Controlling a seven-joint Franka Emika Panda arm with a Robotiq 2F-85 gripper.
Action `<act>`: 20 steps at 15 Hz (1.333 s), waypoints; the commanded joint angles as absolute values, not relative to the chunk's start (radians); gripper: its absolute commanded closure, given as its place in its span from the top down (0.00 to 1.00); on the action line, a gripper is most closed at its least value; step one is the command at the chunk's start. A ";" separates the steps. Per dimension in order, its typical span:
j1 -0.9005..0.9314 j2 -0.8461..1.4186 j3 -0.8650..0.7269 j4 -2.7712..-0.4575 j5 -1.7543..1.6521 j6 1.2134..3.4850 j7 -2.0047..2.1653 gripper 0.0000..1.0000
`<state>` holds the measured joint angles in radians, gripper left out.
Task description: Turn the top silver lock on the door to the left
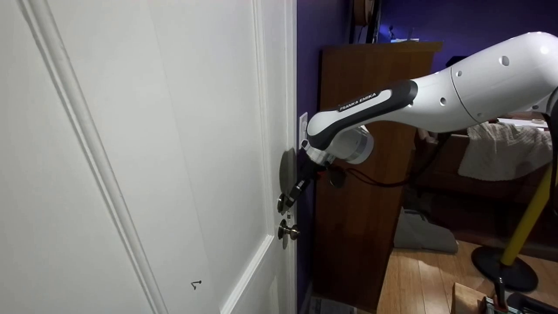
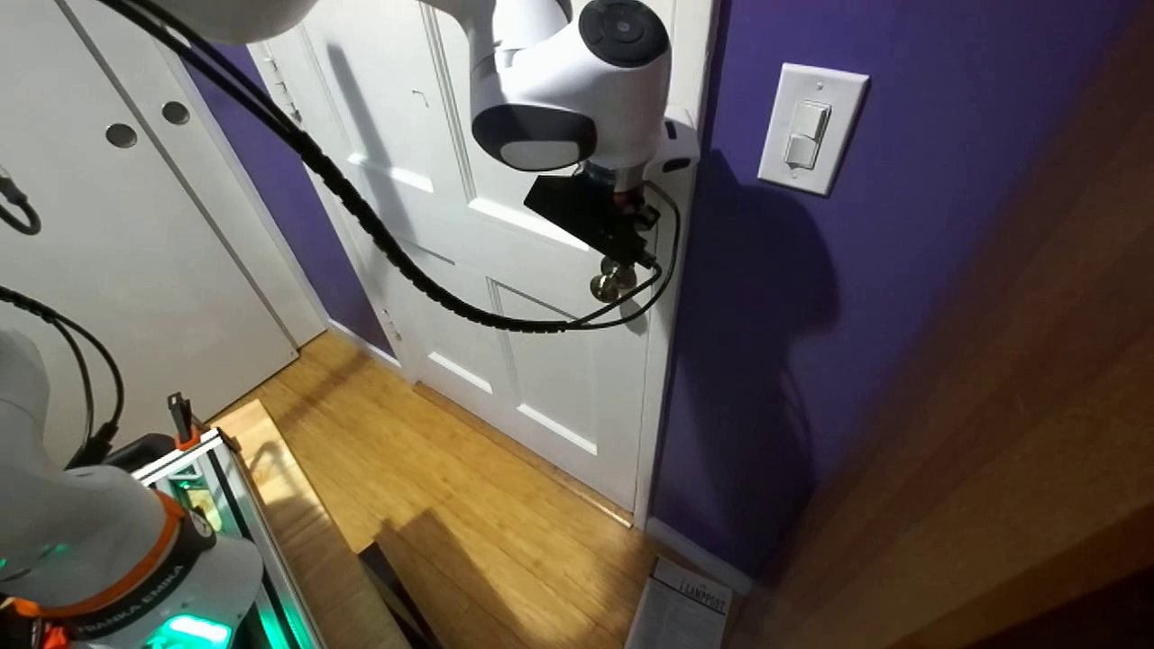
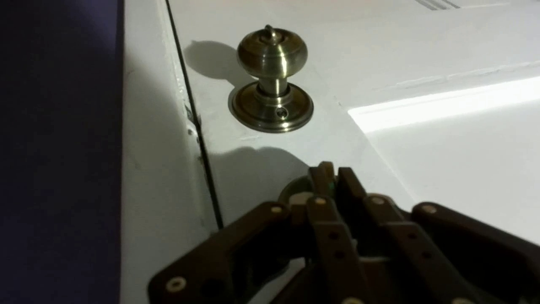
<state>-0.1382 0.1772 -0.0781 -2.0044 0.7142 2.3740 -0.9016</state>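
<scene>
Because the piece to be turned is so much smaller than the gripper (image 3: 334, 177), only the very tips are given to it: the fingers stand nearly together and seem to pinch the tab of the top silver lock (image 1: 280, 204), though how firmly I cannot say. So narrow a hold makes sense, since a thin tab offers purchase only on its flat sides, and the turn to the left should come from rolling the gripper rather than pulling. What shows of the lock is a round plate behind the fingertips, dark and dull, nearer to old brass than bright silver in this light, with a sliver of tab; the tab's angle is hidden. Just below it, the knob (image 3: 272, 82) stands free on a round plate of its own, close enough that a wide swing might catch it. Both fittings sit by the edge of the white door (image 1: 174, 144), which lies closed against its frame (image 3: 156, 126) with a thin dark seam between. The arm (image 1: 429, 109) slopes down toward them and holds the gripper slanted downward, probably so that its own bulk clears the door, while the black cable (image 2: 361, 212) sags in a loose curve that should leave slack for the roll. Beyond the frame are the purple wall (image 2: 947, 225) with its light switch (image 2: 813, 129), and the brown cabinet (image 1: 366, 209), which I would guess limits how far the arm can stray that way.
</scene>
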 commanded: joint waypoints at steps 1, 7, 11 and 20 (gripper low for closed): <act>-0.088 0.105 -0.049 -2.137 0.595 2.594 -0.859 0.03; 0.037 0.047 -0.100 -2.392 0.165 3.089 -0.517 0.03; 0.191 0.117 -0.371 -2.427 -0.138 3.315 -0.377 0.03; 0.847 0.298 -0.829 -2.452 0.311 3.589 -0.819 0.03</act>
<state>0.6755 0.1739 -0.7119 -2.4613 0.1329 3.4826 -0.6669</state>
